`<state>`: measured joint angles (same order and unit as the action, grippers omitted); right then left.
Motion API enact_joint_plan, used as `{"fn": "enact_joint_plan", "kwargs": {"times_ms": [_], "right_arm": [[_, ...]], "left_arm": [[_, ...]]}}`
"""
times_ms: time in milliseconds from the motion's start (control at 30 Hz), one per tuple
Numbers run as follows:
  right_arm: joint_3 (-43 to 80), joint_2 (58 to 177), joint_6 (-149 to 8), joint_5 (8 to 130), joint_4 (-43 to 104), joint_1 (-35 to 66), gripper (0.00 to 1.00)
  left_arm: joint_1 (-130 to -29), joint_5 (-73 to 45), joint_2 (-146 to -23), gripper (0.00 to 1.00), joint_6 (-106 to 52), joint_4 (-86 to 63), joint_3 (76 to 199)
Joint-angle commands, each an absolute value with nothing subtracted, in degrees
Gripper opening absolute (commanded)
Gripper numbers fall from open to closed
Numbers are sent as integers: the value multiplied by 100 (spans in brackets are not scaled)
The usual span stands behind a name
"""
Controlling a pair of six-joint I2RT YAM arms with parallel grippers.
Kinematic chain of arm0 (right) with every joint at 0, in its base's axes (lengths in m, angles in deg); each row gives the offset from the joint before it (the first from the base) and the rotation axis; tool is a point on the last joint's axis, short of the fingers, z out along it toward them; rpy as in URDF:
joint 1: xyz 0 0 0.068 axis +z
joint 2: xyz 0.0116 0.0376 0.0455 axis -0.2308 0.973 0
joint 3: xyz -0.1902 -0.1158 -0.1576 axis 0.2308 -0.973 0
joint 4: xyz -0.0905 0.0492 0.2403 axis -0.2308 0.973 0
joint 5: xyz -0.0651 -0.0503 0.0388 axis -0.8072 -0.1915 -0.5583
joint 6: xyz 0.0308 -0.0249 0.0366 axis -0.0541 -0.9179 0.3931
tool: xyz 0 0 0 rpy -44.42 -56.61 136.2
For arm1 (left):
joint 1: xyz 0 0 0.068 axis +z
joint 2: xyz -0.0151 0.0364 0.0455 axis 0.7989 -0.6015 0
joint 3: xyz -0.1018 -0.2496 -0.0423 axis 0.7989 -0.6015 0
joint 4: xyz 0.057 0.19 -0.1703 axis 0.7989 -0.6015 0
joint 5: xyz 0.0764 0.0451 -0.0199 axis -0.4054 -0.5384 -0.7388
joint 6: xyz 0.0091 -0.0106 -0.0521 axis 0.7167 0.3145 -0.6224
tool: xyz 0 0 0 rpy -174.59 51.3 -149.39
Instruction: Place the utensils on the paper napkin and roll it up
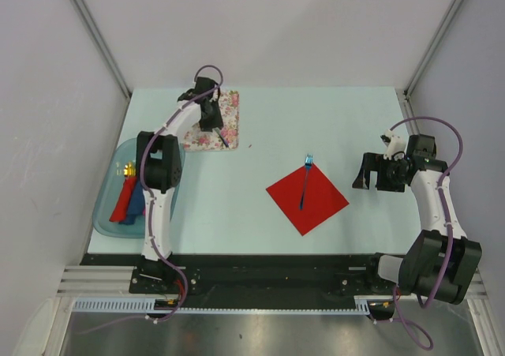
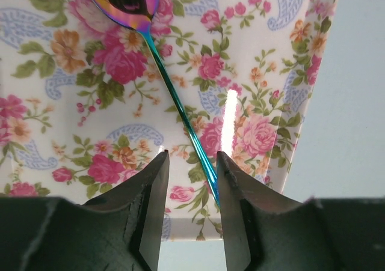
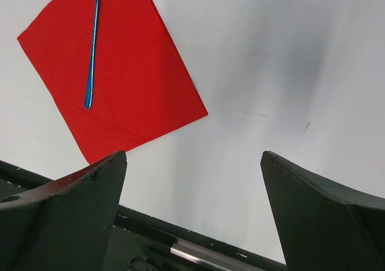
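Just one fork (image 1: 304, 184), one spoon (image 2: 173, 97).

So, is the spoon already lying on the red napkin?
No, the spoon lies on the floral plate, between the open fingers of the left gripper; only the blue fork is on the napkin.

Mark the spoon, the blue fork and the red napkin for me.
spoon (image 2: 174, 97): left wrist view, midway along its thin handle.
blue fork (image 3: 94, 42): right wrist view, on its handle.
red napkin (image 1: 319, 202): top external view, on bare paper right of the blue fork.
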<state>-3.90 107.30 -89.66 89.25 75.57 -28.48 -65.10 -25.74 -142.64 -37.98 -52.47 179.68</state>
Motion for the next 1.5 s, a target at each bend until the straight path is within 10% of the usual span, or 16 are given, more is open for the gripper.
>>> {"fn": "enact_joint_plan", "kwargs": {"times_ms": [0, 567, 967, 1467], "right_arm": [[-226, 10582, -8995, 9037, 7536, -2881, 100], [-209, 10670, -8987, 9002, 7536, -2890, 100], [-217, 10696, -8995, 9028, 7536, -2881, 100], [-226, 10713, -8952, 9037, 7527, -2881, 100]], "left_arm": [[-6471, -2860, -14191, 43, -3877, -5314, 18496], [-6568, -3449, -15159, 42, -4150, -5596, 19244], [-6541, -3239, -15230, 1, -3975, -5508, 19524], [-7542, -3168, -12779, 0, -3447, -5139, 18938]]}}
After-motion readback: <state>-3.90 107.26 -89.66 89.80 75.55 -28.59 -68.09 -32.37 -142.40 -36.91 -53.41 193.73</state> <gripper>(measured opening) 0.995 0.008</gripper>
